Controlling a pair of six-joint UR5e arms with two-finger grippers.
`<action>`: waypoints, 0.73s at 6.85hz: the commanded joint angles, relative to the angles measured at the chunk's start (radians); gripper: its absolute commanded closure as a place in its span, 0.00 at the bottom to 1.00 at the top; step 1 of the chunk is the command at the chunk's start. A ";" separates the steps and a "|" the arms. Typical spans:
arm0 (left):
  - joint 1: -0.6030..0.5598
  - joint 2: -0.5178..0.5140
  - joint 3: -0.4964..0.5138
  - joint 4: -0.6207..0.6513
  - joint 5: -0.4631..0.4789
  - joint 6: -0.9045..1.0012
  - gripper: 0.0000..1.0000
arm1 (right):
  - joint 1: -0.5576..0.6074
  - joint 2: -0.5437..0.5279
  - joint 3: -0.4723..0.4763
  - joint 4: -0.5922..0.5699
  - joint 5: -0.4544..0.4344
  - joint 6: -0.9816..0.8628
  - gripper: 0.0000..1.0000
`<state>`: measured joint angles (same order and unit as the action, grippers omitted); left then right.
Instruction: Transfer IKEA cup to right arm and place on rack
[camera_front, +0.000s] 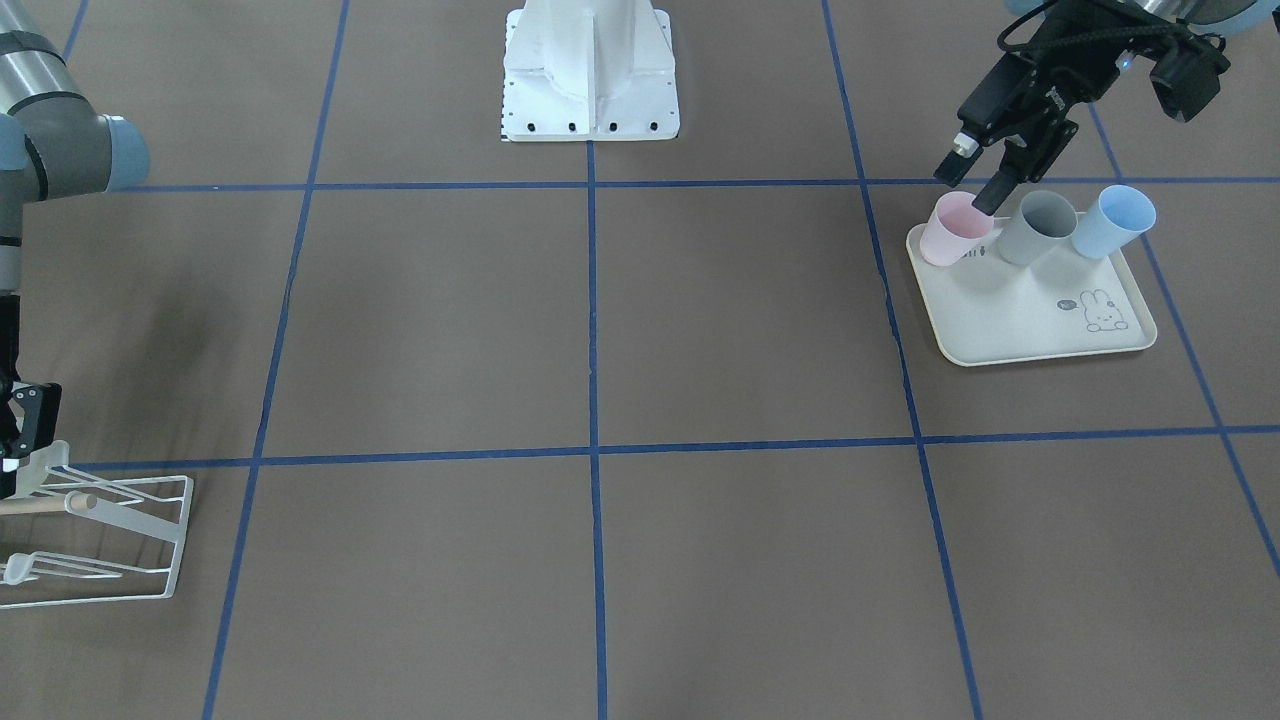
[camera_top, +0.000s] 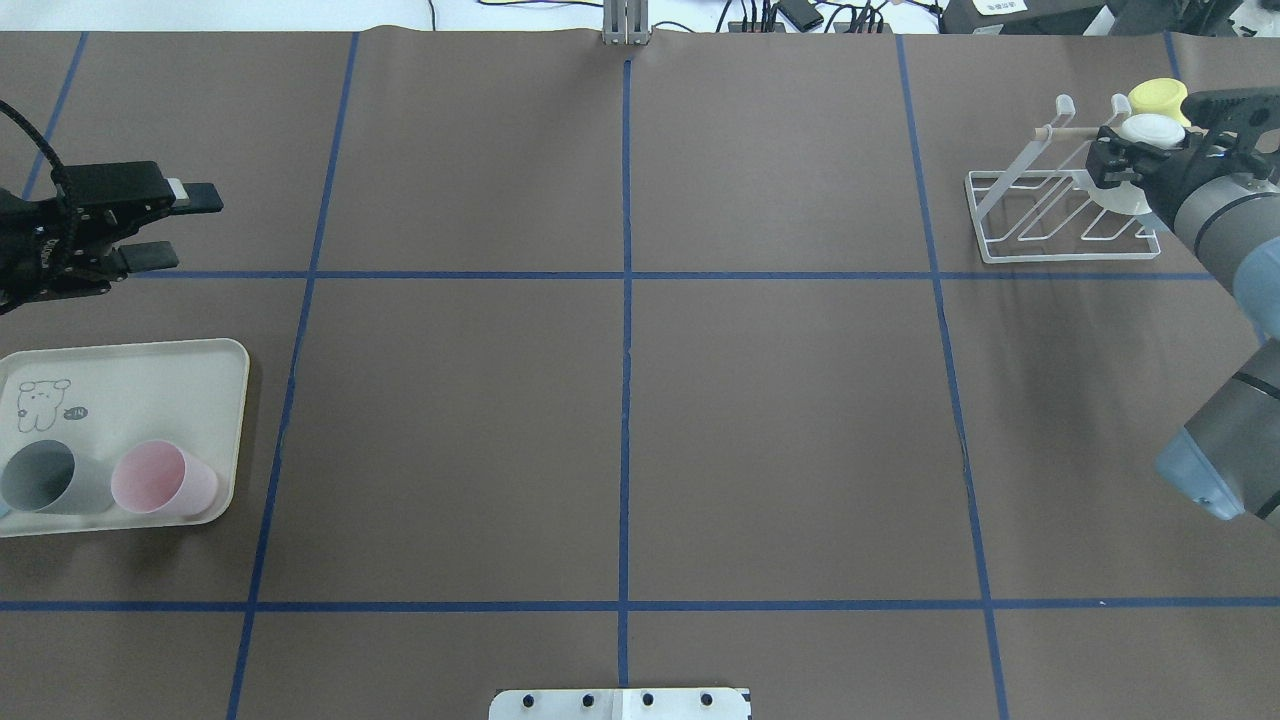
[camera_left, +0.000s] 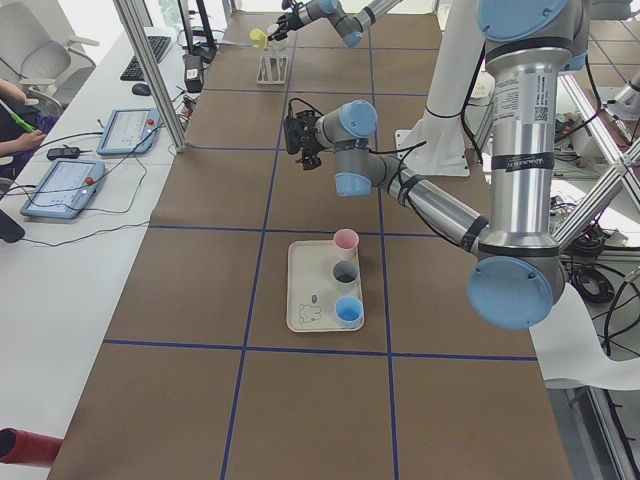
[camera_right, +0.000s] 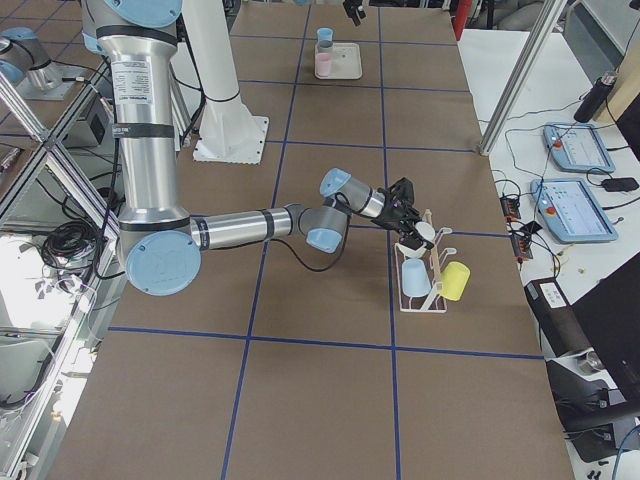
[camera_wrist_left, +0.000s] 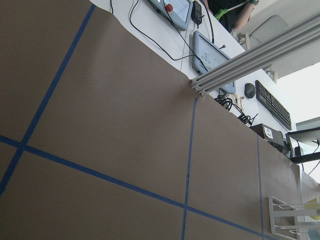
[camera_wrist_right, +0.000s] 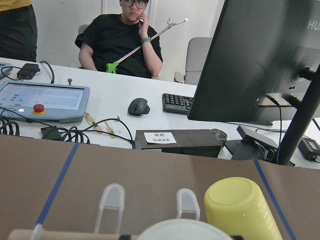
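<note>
Right claw (camera_top: 1140, 160) holds white cup (camera_top: 1152, 128) at rack (camera_top: 1040, 235); I fear clipping yellow cup (camera_top: 1158, 95) just beside claw. Left claw (camera_top: 190, 228) wide, empty.

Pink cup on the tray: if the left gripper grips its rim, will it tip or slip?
The pink cup looks like thin, smooth plastic: probably light and somewhat slippery. It narrows towards its base, so a sideways nudge could tip it. The grey cup stands close beside it on the tray, so it may get bumped.
</note>
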<state>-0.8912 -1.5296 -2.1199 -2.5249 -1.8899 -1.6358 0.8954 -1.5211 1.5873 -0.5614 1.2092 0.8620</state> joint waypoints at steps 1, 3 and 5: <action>0.002 -0.007 -0.002 0.000 -0.002 -0.004 0.01 | -0.001 -0.007 -0.003 0.001 0.000 -0.001 1.00; 0.002 -0.009 -0.003 0.000 -0.002 -0.004 0.01 | 0.002 -0.014 -0.003 0.002 -0.006 -0.011 1.00; 0.002 -0.012 -0.003 0.000 -0.002 -0.004 0.01 | 0.004 -0.011 -0.003 0.000 -0.010 -0.012 0.53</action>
<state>-0.8898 -1.5398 -2.1227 -2.5250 -1.8914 -1.6398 0.8976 -1.5342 1.5846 -0.5602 1.2011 0.8509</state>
